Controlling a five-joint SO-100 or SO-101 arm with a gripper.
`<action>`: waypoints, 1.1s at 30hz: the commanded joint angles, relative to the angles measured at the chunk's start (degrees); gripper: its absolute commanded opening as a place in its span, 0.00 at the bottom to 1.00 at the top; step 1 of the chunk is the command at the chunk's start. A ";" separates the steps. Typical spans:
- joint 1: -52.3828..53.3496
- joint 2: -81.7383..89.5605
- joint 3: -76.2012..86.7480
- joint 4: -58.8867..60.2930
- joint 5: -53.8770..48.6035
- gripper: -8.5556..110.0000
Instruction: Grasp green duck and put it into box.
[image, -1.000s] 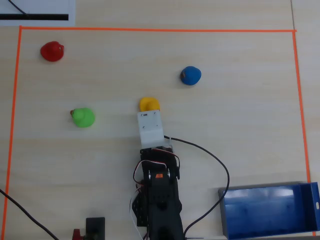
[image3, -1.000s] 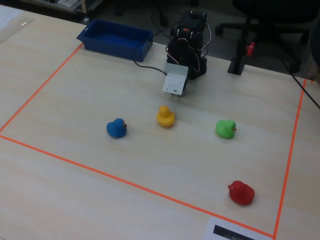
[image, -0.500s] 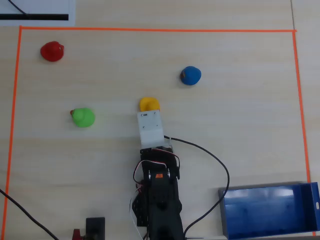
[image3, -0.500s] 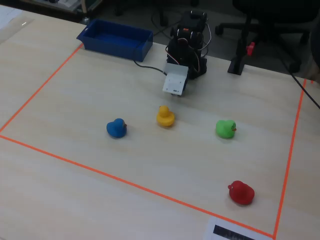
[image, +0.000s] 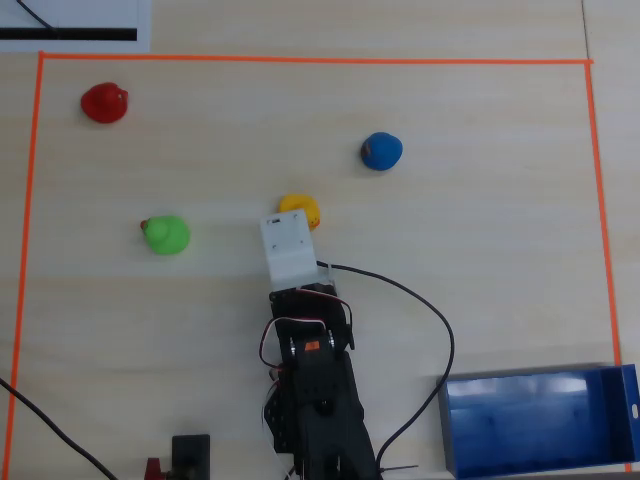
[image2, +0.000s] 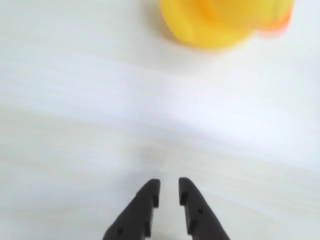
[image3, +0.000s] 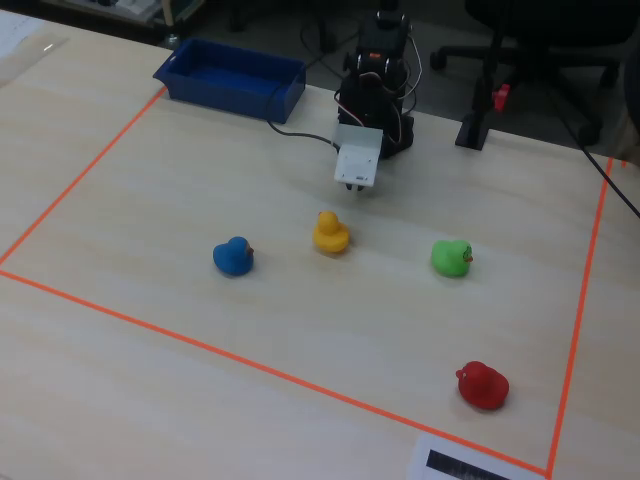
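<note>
The green duck sits on the pale table, left of the arm in the overhead view and right of it in the fixed view. The blue box stands at the lower right corner overhead and at the back left in the fixed view. My gripper hovers over bare table with its black fingers nearly together and nothing between them. The wrist's white block hides the gripper from above. It hangs right of the green duck, well apart from it.
A yellow duck lies just beyond the gripper, at the top of the wrist view. A blue duck and a red duck sit farther off. Orange tape frames the work area. A black cable loops beside the arm.
The arm has swung slightly left in the overhead view, toward the green duck's side. No duck has moved.
</note>
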 joint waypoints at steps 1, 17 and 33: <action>-5.63 -10.72 -14.33 -1.93 1.85 0.19; -24.87 -32.78 -31.73 -14.15 1.23 0.27; -28.30 -59.06 -39.99 -30.94 -1.67 0.39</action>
